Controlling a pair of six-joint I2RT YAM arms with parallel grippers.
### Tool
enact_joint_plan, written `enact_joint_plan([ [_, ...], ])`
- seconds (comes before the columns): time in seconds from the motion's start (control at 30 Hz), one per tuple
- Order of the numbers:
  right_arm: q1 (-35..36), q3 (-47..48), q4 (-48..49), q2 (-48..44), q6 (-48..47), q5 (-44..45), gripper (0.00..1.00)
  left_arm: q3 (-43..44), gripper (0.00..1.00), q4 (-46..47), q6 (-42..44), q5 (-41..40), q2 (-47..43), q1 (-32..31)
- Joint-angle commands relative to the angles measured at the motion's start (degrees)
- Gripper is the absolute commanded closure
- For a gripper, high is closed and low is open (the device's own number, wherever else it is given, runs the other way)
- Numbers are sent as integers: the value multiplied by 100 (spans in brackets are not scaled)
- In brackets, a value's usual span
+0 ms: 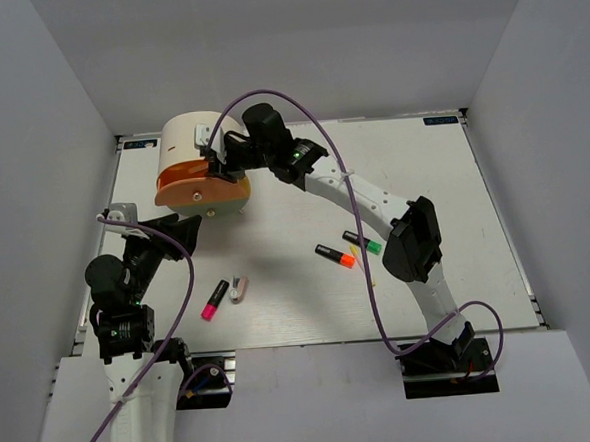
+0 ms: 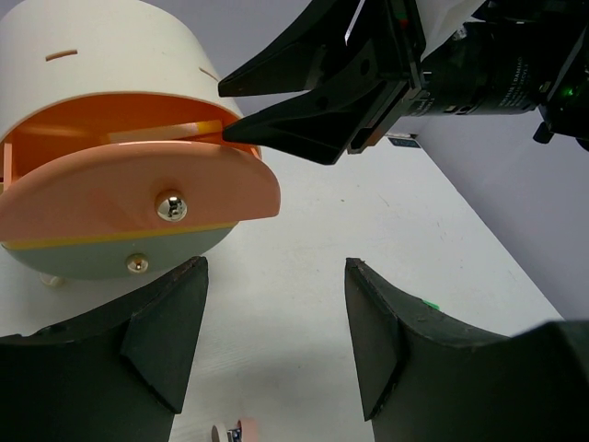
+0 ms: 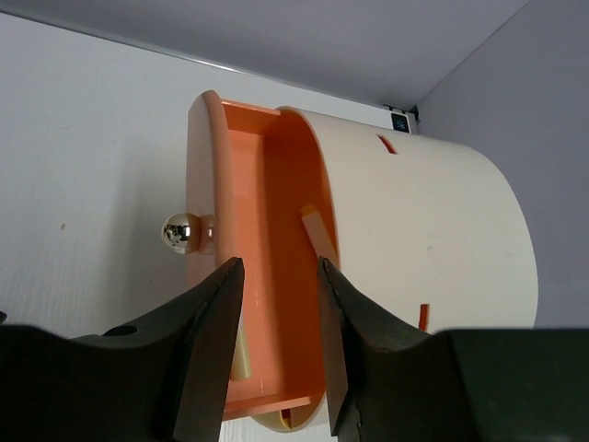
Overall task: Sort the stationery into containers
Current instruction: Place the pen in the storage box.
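Observation:
The cream cylindrical box [image 1: 185, 138] stands at the far left with its orange drawer [image 1: 198, 190] pulled out over the yellow drawer [image 2: 101, 253]. My right gripper [image 1: 216, 161] hangs over the orange drawer [image 3: 267, 230], jaws open and empty. Two cream sticks [image 3: 317, 235] lie inside the drawer. My left gripper [image 2: 276, 276] is open and empty, just in front of the drawers. A pink-capped highlighter [image 1: 215, 299] and a stubby white-pink piece [image 1: 238, 289] lie on the near left of the table. Orange-capped [image 1: 335, 256] and green-capped [image 1: 362, 242] highlighters lie at mid table.
The orange drawer's shiny knob [image 2: 169, 206] faces my left gripper, with the yellow drawer's knob [image 2: 136, 264] below it. The right arm [image 1: 374, 206] spans the table above the mid-table highlighters. Grey walls enclose the white table [image 1: 422, 163].

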Motion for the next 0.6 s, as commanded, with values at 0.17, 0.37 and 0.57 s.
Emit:
enact_joint_plan([
  [0.17, -32, -119, 183, -795, 99, 561, 61, -112, 26, 204, 35, 559, 80, 44],
  [0.37, -233, -1919, 744, -2148, 1028, 2599, 88, -227, 17, 1004, -324, 1797, 588, 44],
  [0.57, -813, -4254, 325, -4247, 1864, 3550, 71, -227, 14, 1488, -729, 2177, 1239, -114],
])
